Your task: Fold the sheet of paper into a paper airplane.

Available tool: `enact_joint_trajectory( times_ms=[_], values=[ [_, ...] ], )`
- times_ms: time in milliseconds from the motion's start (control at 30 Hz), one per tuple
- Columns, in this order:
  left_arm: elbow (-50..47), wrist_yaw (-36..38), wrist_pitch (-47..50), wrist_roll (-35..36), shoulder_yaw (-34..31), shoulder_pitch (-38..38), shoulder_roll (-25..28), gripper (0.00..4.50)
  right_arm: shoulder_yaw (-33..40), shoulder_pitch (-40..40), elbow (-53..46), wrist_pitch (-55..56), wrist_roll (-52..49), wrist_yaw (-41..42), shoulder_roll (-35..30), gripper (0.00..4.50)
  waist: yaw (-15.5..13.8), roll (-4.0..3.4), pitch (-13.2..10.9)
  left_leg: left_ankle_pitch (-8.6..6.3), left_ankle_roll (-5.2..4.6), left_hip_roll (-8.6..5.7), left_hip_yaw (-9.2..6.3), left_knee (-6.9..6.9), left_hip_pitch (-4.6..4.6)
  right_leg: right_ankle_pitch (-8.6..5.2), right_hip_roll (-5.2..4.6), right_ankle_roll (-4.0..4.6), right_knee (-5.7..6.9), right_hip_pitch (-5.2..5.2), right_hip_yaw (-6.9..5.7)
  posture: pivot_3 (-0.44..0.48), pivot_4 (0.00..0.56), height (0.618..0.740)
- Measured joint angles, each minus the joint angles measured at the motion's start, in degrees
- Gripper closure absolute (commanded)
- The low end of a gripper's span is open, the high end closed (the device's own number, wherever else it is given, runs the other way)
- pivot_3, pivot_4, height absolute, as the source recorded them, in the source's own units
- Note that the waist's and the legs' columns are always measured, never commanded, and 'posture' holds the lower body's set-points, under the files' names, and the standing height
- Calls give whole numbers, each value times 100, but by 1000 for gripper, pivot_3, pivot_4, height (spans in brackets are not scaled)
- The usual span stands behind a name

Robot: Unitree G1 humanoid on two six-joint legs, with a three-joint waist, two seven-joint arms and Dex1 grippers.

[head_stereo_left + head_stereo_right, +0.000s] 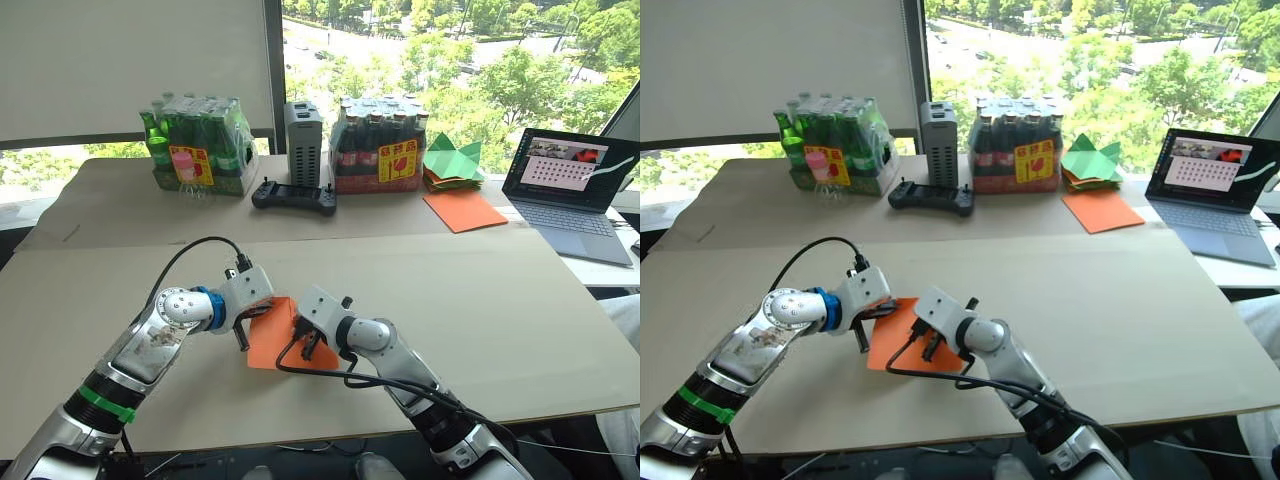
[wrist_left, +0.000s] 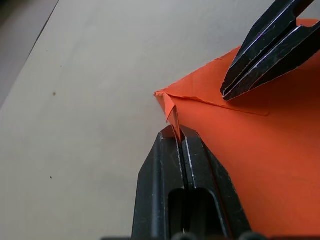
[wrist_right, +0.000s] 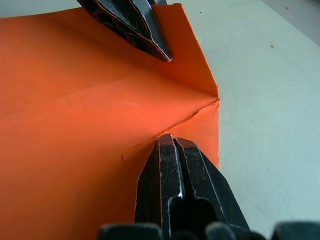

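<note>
The sheet of paper (image 1: 272, 338) lies on the tan table near its front edge, bright orange, with one corner folded over and creases across it. My left gripper (image 2: 176, 131) is at the sheet's left edge, shut on a thin raised flap at the folded corner (image 2: 167, 102). My right gripper (image 3: 169, 140) is shut, its tips pressing down on the sheet's surface beside a crease, with nothing between the fingers. In the left eye view the two grippers, left (image 1: 243, 338) and right (image 1: 309, 347), face each other across the sheet.
At the table's far side stand a pack of green bottles (image 1: 195, 148), a grey box (image 1: 303, 140), a black controller (image 1: 293, 195) and a pack of brown bottles (image 1: 378, 148). Green paper shapes (image 1: 452, 160), a bigger orange sheet (image 1: 463, 210) and a laptop (image 1: 575, 190) lie at the back right.
</note>
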State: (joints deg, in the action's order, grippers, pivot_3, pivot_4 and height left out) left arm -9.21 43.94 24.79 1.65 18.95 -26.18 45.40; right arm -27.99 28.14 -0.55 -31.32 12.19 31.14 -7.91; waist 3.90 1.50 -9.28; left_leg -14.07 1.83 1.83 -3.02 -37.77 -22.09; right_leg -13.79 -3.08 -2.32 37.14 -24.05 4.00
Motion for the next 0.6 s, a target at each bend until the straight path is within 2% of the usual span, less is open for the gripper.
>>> enact_joint_trajectory(
  times_ms=[233,600],
  values=[
    [96,92,-1394,-1026,303,160,390,4483,4,4,16,0,-2,-46,22,4500,10,-1,-1,0,0,2,2,0,-1,0,2,0,1,-4,1,0,150,740],
    [731,-77,-2272,-1822,317,235,185,4483,323,31,245,2,-130,-382,260,4500,-14,-1,-1,0,-1,1,1,0,-1,0,1,0,2,-1,1,0,150,740]
  ],
)
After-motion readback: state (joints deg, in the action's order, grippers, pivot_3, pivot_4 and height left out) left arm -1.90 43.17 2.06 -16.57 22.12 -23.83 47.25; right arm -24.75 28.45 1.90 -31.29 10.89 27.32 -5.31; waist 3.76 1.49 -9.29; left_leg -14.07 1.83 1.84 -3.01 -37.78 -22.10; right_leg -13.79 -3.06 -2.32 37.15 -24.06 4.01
